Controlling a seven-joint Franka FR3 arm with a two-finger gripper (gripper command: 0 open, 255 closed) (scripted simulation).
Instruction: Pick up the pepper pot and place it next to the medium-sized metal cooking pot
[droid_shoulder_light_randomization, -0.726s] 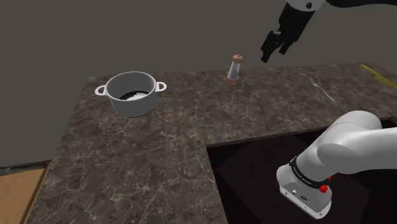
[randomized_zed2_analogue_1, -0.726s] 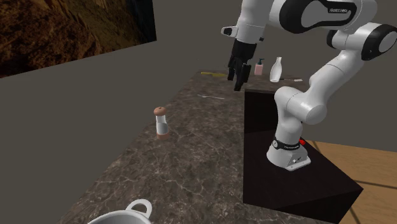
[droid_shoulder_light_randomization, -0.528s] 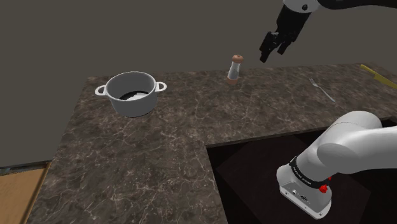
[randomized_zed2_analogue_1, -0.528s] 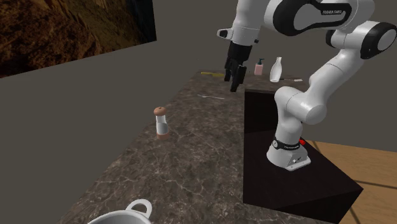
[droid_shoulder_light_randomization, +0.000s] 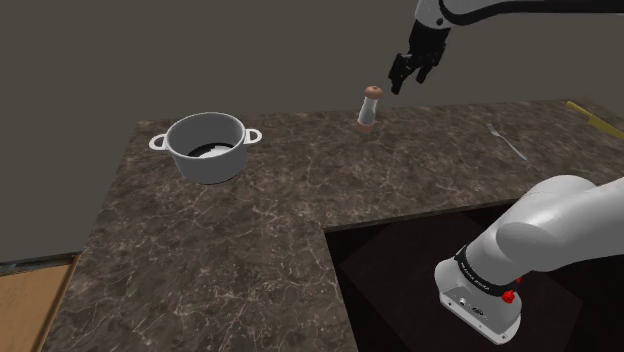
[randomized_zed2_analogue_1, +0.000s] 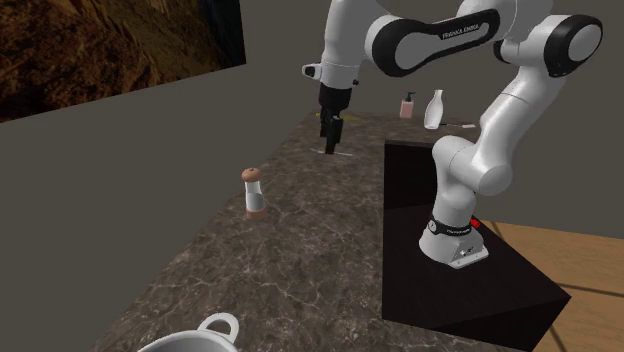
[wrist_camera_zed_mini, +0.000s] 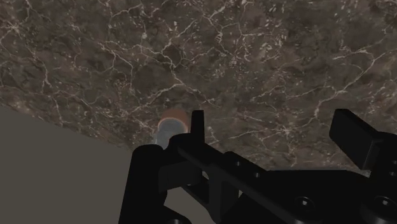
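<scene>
Shoulder view: I see the pepper pot (droid_shoulder_light_randomization: 369, 108) upright on the dark veined counter (droid_shoulder_light_randomization: 260, 230); the gripper (droid_shoulder_light_randomization: 398, 85) hangs above and just beside it, touching nothing; the grey cooking pot (droid_shoulder_light_randomization: 207, 147) sits well apart from the pepper pot. Second exterior view: gripper (randomized_zed2_analogue_1: 331, 143) hangs beyond the pepper pot (randomized_zed2_analogue_1: 254, 192). Wrist view: fingers (wrist_camera_zed_mini: 197, 124) spread, empty; pepper pot (wrist_camera_zed_mini: 170, 126) just outside one finger.

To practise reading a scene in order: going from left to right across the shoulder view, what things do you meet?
Cooking pot → pepper pot → gripper → fork → yellow object.
</scene>
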